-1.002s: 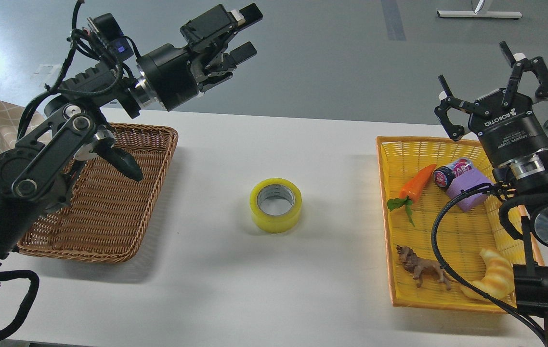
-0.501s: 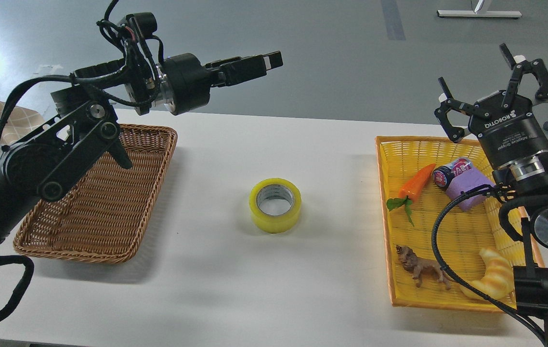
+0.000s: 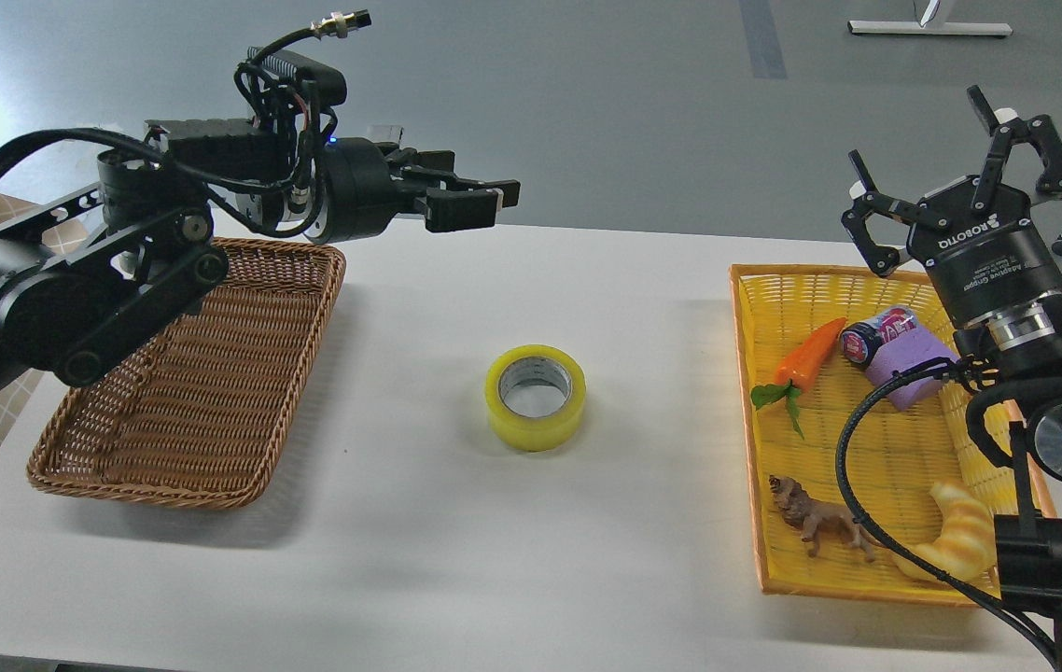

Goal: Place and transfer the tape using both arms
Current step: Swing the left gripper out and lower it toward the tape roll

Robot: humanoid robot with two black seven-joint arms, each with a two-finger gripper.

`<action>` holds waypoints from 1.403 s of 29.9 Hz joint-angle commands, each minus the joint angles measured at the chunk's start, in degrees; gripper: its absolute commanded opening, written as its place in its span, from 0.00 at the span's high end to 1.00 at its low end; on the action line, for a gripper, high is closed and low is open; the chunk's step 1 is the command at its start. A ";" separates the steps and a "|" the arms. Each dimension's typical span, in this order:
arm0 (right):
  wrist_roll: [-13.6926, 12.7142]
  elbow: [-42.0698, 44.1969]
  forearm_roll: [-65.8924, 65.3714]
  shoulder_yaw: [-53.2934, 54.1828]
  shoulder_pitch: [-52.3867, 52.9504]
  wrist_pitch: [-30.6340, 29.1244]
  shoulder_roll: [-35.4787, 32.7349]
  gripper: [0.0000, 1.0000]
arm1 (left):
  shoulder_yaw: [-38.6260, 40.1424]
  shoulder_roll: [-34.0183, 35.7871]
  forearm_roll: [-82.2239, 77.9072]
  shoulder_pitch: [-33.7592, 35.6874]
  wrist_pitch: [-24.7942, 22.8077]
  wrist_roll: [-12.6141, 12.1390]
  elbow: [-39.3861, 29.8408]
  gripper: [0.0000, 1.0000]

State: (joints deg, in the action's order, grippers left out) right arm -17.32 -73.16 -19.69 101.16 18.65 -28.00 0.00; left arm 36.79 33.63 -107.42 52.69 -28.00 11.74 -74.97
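Yellow tape flat on white surface between baskets, untouched; left claw beyond it, spread undeterminable; right claw open, raised; recommend lowering left claw squarely over roll before closing.

White "ROBOTIQ" lettering on right end effector, smaller white "Adaptive Gripper" line beneath on its body

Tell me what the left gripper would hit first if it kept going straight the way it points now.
Probably nothing: the left gripper points right, level above the table's far edge. The tape lies lower and nearer. Depth is unclear.
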 commanded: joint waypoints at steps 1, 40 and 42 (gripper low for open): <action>0.00 0.30 0.00 0.00 -0.02 0.00 0.00 0.04 | -0.49 -0.15 -1.30 -0.57 0.00 -0.05 -0.26 0.02; 0.53 1.44 0.00 0.35 -3.09 0.00 0.00 0.04 | -10.60 -7.88 -1.21 -3.29 0.00 -7.17 4.05 0.02; 0.53 1.44 0.00 0.35 -3.09 0.00 0.00 0.04 | -10.77 -8.06 -1.04 -3.47 0.00 -7.17 4.13 0.02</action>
State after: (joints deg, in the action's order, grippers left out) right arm -16.82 -71.74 -19.68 101.52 15.56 -28.00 0.00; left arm 26.23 25.96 -108.55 49.41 -28.00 4.64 -70.90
